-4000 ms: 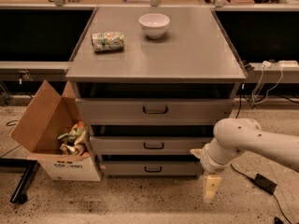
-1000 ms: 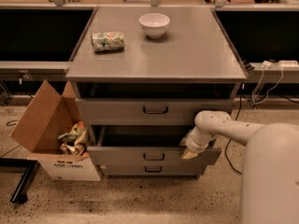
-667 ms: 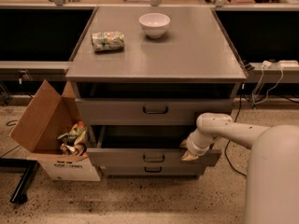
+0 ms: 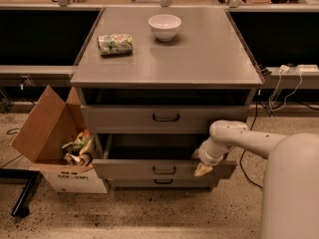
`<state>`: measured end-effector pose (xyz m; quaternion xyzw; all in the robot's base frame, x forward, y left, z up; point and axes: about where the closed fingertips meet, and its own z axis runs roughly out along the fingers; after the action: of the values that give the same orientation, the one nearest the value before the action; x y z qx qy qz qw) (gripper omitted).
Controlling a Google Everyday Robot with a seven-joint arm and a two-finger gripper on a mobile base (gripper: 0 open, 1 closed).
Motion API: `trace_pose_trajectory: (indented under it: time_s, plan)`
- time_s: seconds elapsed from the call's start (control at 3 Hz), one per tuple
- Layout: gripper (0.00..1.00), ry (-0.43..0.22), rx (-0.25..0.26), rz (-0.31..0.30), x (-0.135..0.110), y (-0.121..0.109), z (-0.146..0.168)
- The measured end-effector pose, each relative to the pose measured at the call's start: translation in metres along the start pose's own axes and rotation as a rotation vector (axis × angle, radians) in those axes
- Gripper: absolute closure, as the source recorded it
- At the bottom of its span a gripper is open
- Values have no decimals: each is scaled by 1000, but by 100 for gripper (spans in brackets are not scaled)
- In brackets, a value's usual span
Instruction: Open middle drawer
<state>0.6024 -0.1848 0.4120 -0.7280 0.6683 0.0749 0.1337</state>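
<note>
Judging the job nearly done, we found the middle drawer (image 4: 129,169) partway out beneath the tabletop (image 4: 199,59), our claw (image 4: 203,169) at its front below the tabletop's right edge; it was spread, we could tell.

Elevated frontal view, gripper (image 4: 202,169) lower right

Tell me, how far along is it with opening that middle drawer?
Mostly done: the middle drawer stands well out of the cabinet, its dark inside showing. The gripper is at the front panel's right end. Left, probably: a little more pull, then moving away.
</note>
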Motion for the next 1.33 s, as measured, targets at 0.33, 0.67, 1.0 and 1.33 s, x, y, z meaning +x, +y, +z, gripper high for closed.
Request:
trace_pose_trajectory:
  time_s: [0.33,0.67,1.0,1.33]
  plan:
    - [0,0,0,0,0,0,0]
    - [0,0,0,0,0,0,0]
    - [0,13,-52,-15,4,24,15]
    - [0,15,-87,-18,7,37,20]
